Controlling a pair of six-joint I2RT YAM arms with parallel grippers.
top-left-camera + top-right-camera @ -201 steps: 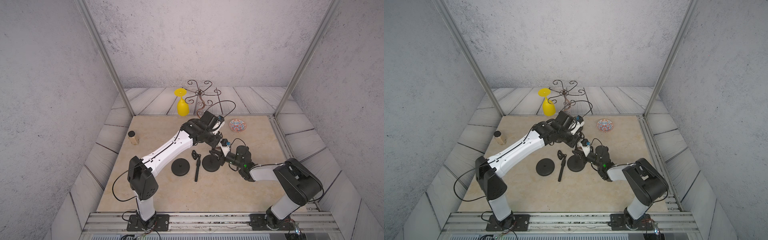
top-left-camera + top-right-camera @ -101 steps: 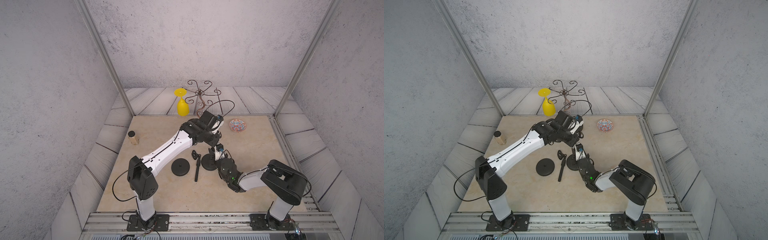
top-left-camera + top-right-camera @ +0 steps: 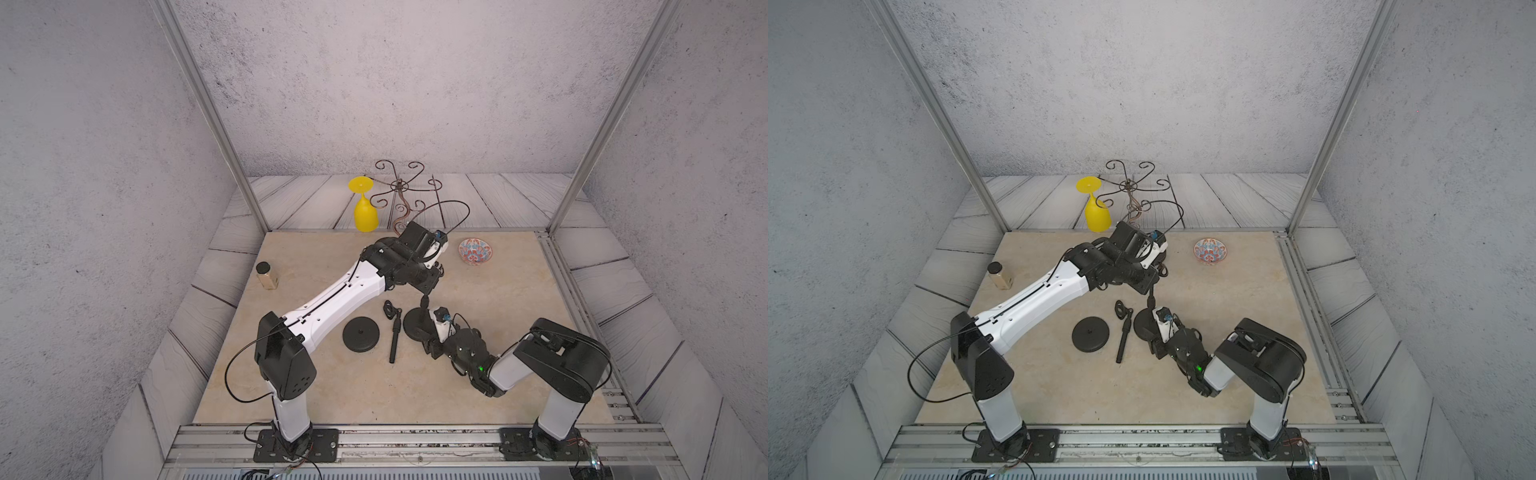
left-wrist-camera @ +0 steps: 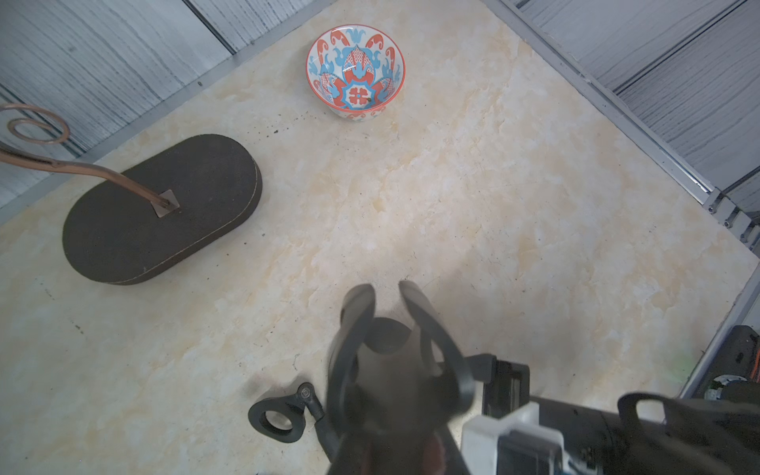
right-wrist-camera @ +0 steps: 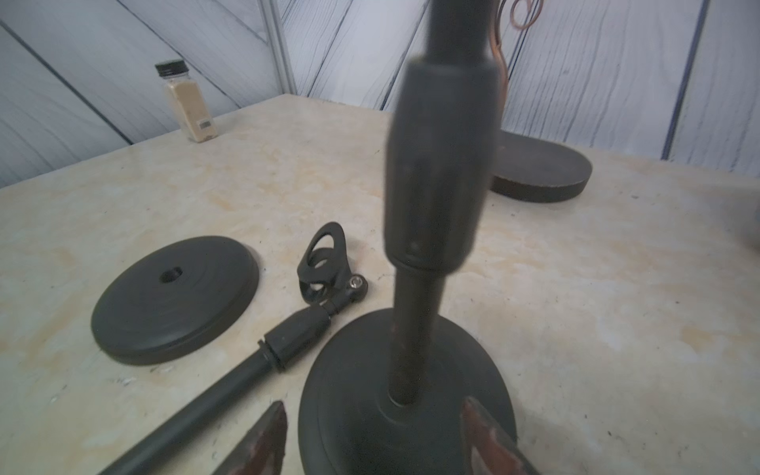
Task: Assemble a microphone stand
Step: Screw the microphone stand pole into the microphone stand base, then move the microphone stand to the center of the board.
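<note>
item: microphone stand, part-built. upright pole (image 3: 424,305) appears seated in round base (image 3: 411,326) near centre of table (image 3: 519,332) — left gripper (image 4: 384,296) clamped on its top, right gripper (image 5: 373,403) low, jaws apart astride the base, gripping nothing. left to do, likely: second pole with clip (image 3: 395,336) lies loose at the base's 9 o'clock, spare base (image 3: 362,334) beyond it, hole empty. bystanders: spice jar (image 3: 266,275) at 10, bowl (image 3: 475,251) at 1 — neither obstructs.

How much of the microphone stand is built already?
Done: one pole stands upright in its round base. In hand: the left gripper is shut on that pole's top; the right gripper, jaws open, sits at its foot. Left: the second base has an empty hole, and the second pole with its clip lies flat beside it.
</note>
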